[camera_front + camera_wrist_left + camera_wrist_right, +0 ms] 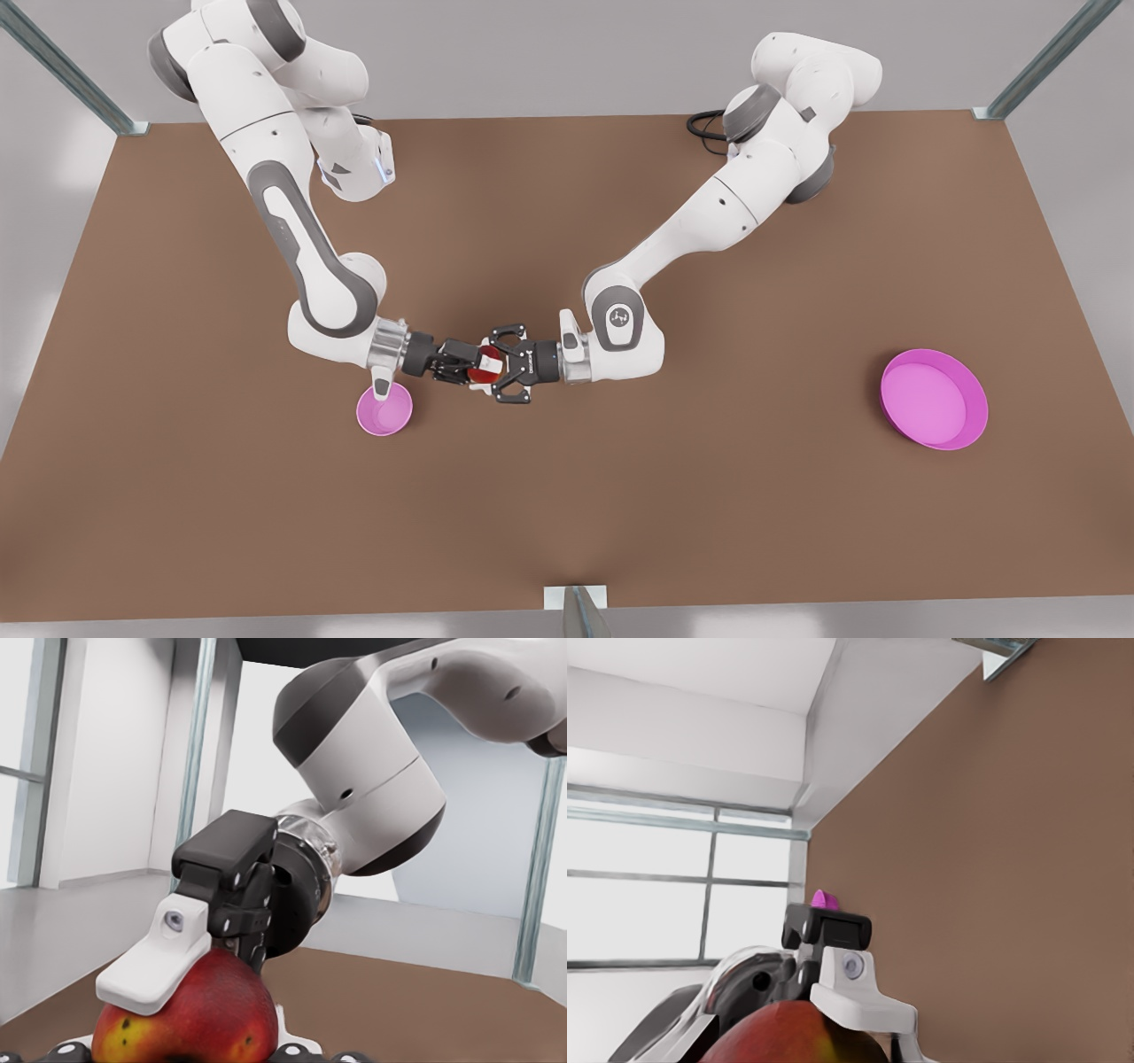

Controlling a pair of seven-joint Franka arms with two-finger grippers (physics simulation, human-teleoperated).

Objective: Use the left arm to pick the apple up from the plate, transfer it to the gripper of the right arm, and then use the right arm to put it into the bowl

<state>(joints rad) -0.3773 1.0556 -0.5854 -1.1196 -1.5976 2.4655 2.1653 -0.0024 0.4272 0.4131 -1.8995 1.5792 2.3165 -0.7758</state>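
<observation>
Now, from the front view, the small round red apple with a yellowish patch (481,374) hangs above the brown bench (709,514), just beside the small, deep magenta-pink bowl (384,410) and on the side of it that faces the plate. The two arms meet nose to nose over it. The right tool (472,363) reaches in from the bowl's side. The left tool (498,365) comes from the far side, its black links spread and clamped around the fruit. The wide, shallow magenta-pink plate (974,416) sits well apart from the bowl.

From the left wrist view, the apple (186,1019) sits close under the camera and the right tool (221,966) is pressed up against it; whether it has closed, I cannot tell.

From the right wrist view, the apple (797,1036) lies close below, the left tool (850,992) is on it, and a sliver of the plate (826,898) peeks out beyond.

The handover looks to be midway. To do it well, the right tool should squeeze firmly across the apple's widest part before the left lets go, and the left should then back straight away from the bowl without nudging the fruit.
</observation>
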